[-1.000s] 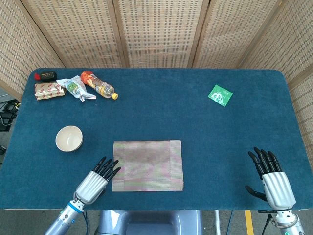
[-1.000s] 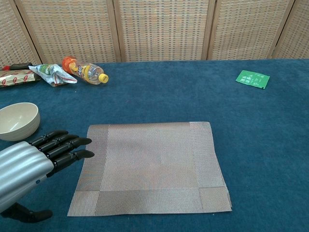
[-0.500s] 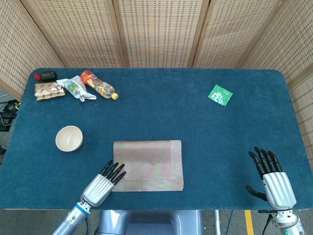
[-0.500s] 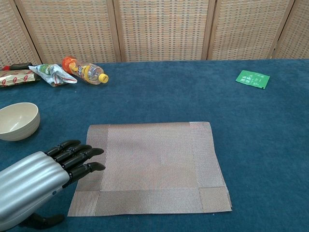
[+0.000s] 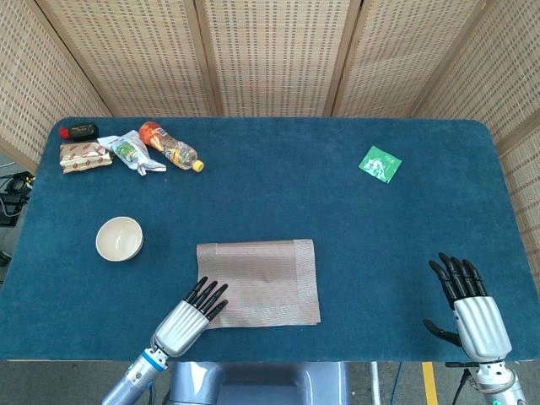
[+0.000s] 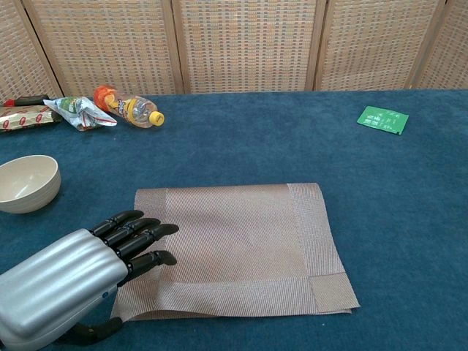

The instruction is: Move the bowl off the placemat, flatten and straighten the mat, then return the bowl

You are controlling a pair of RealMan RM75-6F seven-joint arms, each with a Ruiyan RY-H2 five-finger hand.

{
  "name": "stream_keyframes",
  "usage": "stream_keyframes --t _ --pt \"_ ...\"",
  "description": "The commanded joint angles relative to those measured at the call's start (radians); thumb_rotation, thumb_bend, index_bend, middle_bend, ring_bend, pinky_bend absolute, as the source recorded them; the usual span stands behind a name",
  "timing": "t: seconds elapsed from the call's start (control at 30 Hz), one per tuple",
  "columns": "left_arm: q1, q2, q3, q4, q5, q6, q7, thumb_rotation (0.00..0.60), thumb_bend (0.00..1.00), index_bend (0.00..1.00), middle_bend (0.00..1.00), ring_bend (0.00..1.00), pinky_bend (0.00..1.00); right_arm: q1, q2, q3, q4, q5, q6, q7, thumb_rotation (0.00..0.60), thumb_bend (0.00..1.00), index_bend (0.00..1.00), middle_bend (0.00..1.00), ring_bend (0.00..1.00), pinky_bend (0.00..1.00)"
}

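Two hands are in view: the left hand (image 6: 80,274) lies with its fingers spread and straight over the near-left corner of the placemat (image 6: 234,248), holding nothing, and the right hand (image 5: 468,308) sits well to the right of the placemat, also spread wide and empty. From the placemat, the bowl (image 6: 25,183) stands to the left on the bare table (image 5: 337,219), clear of the mat's edge, so the first step of the task appears complete and flattening appears to be the step in hand. Risk 1: if the left hand pushes sideways without enough downward pressure, the placemat is likely to slide and rotate on the table covering instead of smoothing out; its edges already sit slightly askew to the table front. Risk 2: the near edge of the placemat looks lifted and faintly rippled toward its near-left corner, and a stroke in the wrong direction could fold that edge under. Risk 3: a wide sweep to the left of the placemat could strike the bowl. The placemat is a thin woven rectangle, tan-grey with a broader band around its border, and it looks limp and light. The bowl is cream, upright and empty as far as can be seen.
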Motion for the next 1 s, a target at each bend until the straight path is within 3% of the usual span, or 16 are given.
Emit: stream_keyframes --t 0.03,0.27,0.5,0.63,0.73,0.9,1.0 --pt "-0.001 -0.001 0.001 0.004 0.002 0.002 0.0 0.6 0.29 0.2 0.0 0.0 0.0 0.0 0.0 0.0 0.0 -0.001 0.0 0.001 0.6 0.18 0.0 0.0 0.0 0.0" --pt "-0.001 -0.01 0.001 0.013 -0.001 0.001 0.002 0.6 0.3 0.2 0.0 0.0 0.0 -0.001 0.001 0.0 -0.002 -0.001 0.003 0.004 0.6 0.18 0.0 0.0 0.0 0.0" --pt "-0.002 -0.029 -0.011 0.029 -0.018 -0.006 0.001 0.6 0.42 0.25 0.0 0.0 0.0 -0.001 0.002 -0.002 -0.002 -0.003 0.001 0.008 0.6 0.18 0.0 0.0 0.0 0.0" --pt "-0.004 -0.038 -0.021 0.034 -0.023 -0.002 -0.003 0.6 0.44 0.29 0.0 0.0 0.0 0.0 0.003 -0.001 -0.002 -0.003 0.001 0.011 0.6 0.18 0.0 0.0 0.0 0.0" --pt "-0.004 -0.046 -0.029 0.037 -0.029 0.001 -0.008 0.6 0.44 0.36 0.0 0.0 0.0 0.0 0.003 -0.001 -0.002 -0.002 0.0 0.013 0.6 0.18 0.0 0.0 0.0 0.0" --pt "-0.005 -0.061 -0.042 0.05 -0.034 0.017 -0.022 0.6 0.44 0.56 0.0 0.0 0.0 0.001 0.005 -0.001 -0.002 -0.002 -0.001 0.016 0.6 0.18 0.0 0.0 0.0 0.0" --pt "-0.006 -0.068 -0.052 0.056 -0.035 0.031 -0.028 0.6 0.44 0.61 0.0 0.0 0.0 0.001 0.005 -0.002 -0.002 -0.001 -0.002 0.017 0.6 0.18 0.0 0.0 0.0 0.0"
